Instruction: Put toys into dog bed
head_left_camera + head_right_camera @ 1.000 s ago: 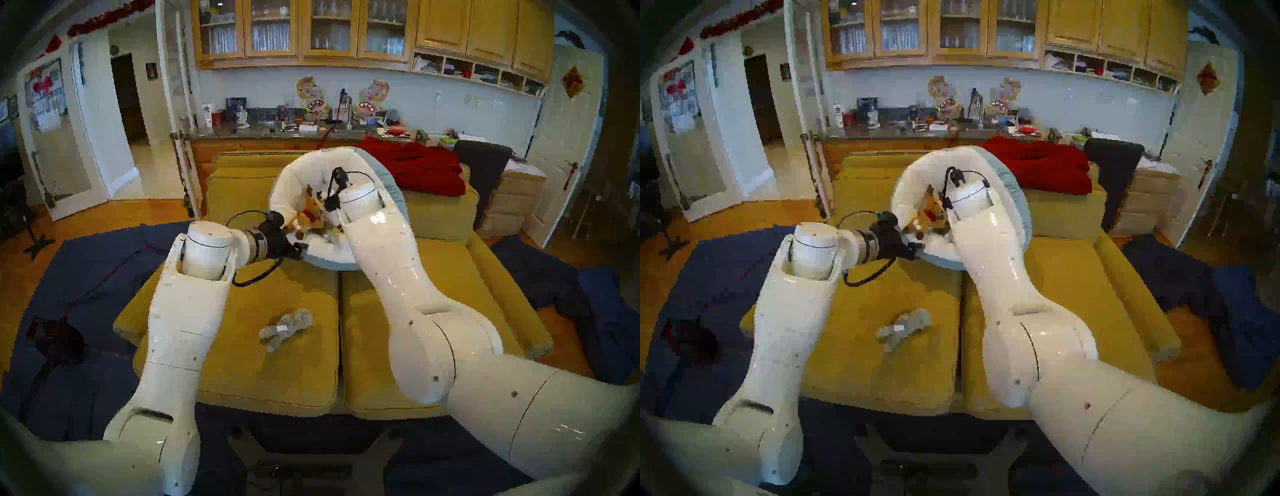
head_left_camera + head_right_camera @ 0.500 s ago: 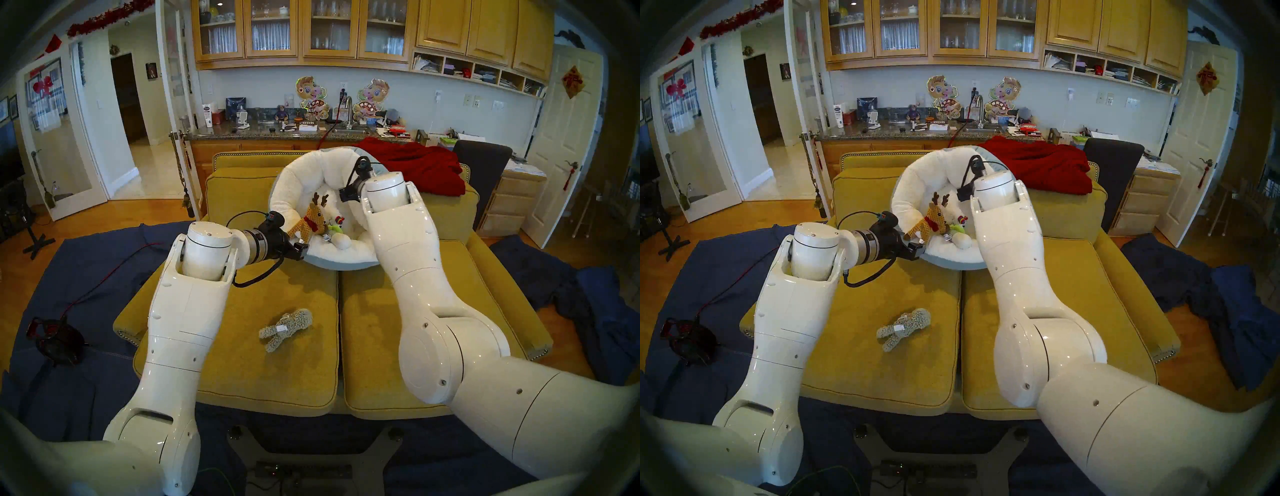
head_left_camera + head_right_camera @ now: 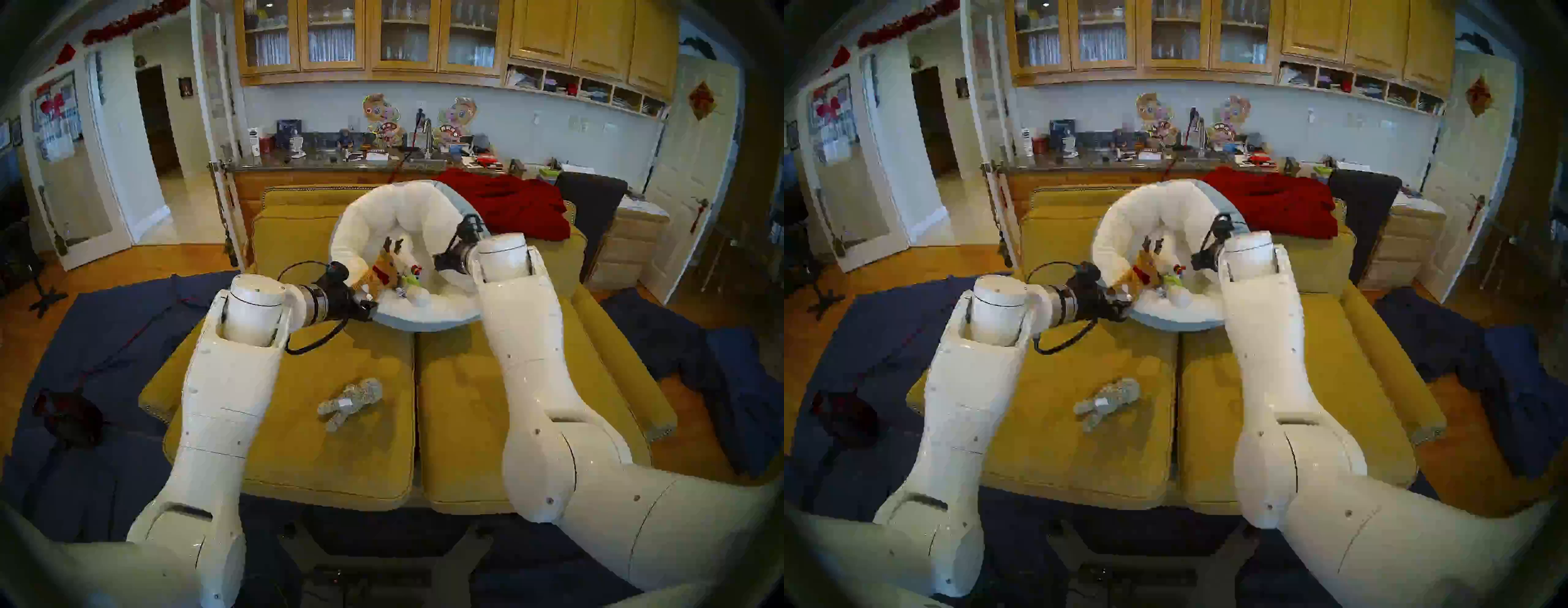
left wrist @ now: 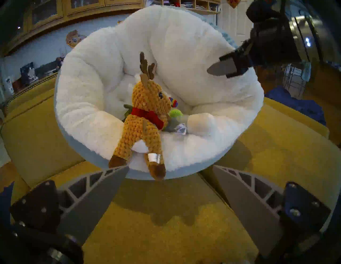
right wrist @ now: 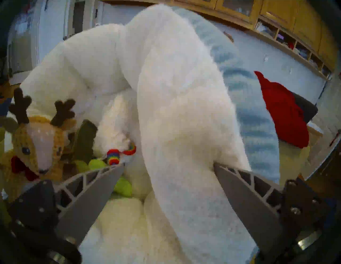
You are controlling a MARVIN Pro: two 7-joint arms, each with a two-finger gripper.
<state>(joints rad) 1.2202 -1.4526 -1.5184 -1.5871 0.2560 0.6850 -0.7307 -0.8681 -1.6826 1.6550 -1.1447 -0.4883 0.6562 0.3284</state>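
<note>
The dog bed (image 3: 369, 212), fluffy white inside and light blue outside, leans on the sofa back. In it lie the brown reindeer (image 3: 384, 271) (image 4: 145, 110) with its red scarf, the lime-green cactus (image 4: 176, 114) and the white llama's rainbow collar (image 5: 113, 156). The grey fuzzy toy (image 3: 350, 403) lies alone on the left seat cushion. My left gripper (image 3: 367, 303) (image 4: 170, 166) is open at the bed's near-left rim, by the reindeer's feet. My right gripper (image 3: 439, 263) (image 5: 168, 164) is open and straddles the bed's right rim (image 5: 175, 110).
The mustard-yellow sofa (image 3: 297, 446) carries everything. A red blanket (image 3: 509, 204) lies over the sofa back at the right, next to a dark chair (image 3: 589, 204). Navy cloth (image 3: 106, 339) covers the floor on both sides. A cluttered counter stands behind.
My right arm has swung right, from over the middle of the bed to its right rim, uncovering the toys. The bed's near rim has stayed in place. The left arm has hardly moved.
</note>
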